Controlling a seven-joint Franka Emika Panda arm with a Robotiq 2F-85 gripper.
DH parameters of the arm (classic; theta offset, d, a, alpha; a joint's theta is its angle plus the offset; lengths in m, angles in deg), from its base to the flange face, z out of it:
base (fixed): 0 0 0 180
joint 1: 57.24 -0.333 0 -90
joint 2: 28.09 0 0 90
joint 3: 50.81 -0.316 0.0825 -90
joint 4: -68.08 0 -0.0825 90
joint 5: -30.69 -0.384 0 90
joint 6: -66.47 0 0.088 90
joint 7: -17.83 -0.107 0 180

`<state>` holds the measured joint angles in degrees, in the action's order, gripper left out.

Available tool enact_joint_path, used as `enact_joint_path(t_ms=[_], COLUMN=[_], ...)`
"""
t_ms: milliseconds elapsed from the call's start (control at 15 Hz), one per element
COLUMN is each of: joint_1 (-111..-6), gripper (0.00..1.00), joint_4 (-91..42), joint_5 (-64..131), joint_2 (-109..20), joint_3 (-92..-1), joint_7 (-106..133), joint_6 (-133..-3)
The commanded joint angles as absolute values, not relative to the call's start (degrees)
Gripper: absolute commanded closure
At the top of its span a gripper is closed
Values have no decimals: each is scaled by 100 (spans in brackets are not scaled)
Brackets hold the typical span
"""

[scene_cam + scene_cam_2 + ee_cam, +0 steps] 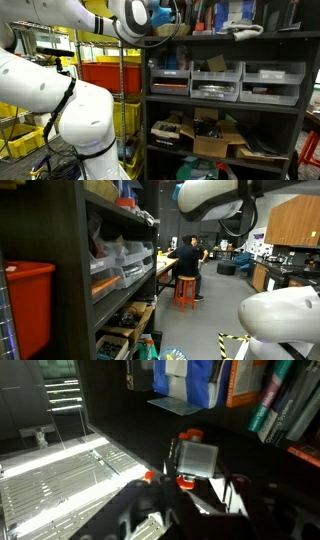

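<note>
Inside a busy workshop: dark shelving (pixel 225 100) crammed with grey bins (pixel 215 82) and cardboard boxes (pixel 215 140), beside a red crate (pixel 100 72); beyond, a workbench (pixel 165 268), orange stool (pixel 185 290), wooden cabinets (pixel 295 220) and a grey floor (pixel 195 330).

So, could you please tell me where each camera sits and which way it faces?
Exterior view: before the shelving unit, facing its grey bins; white arm at left.
Exterior view: beside the unit, looking along it to a seated person; arm overhead.
Wrist view: behind the gripper, facing books.
Both exterior views share unit, arm.

Tool (pixel 195 490) blurred, cut off at bottom edge, jaw state unclear; books (pixel 272 400) cropped by top edge
</note>
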<state>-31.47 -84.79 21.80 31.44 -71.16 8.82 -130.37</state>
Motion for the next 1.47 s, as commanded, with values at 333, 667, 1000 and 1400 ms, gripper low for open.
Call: enact_joint_path(t_ms=[333, 667, 1000, 1400], joint_1=[-2740, -2496, -2665, -3139], gripper=[86, 86, 86, 86], joint_4=[-9173, -9184, -9173, -8850], joint_5=[2057, 2200, 2444, 3075], joint_2=[3210, 3269, 3322, 3178], joint_3=[-7438, -7791, -7937, -7711], joint_7=[908, 803, 761, 797], joint_6=[-12776, -12166, -11373, -10419])
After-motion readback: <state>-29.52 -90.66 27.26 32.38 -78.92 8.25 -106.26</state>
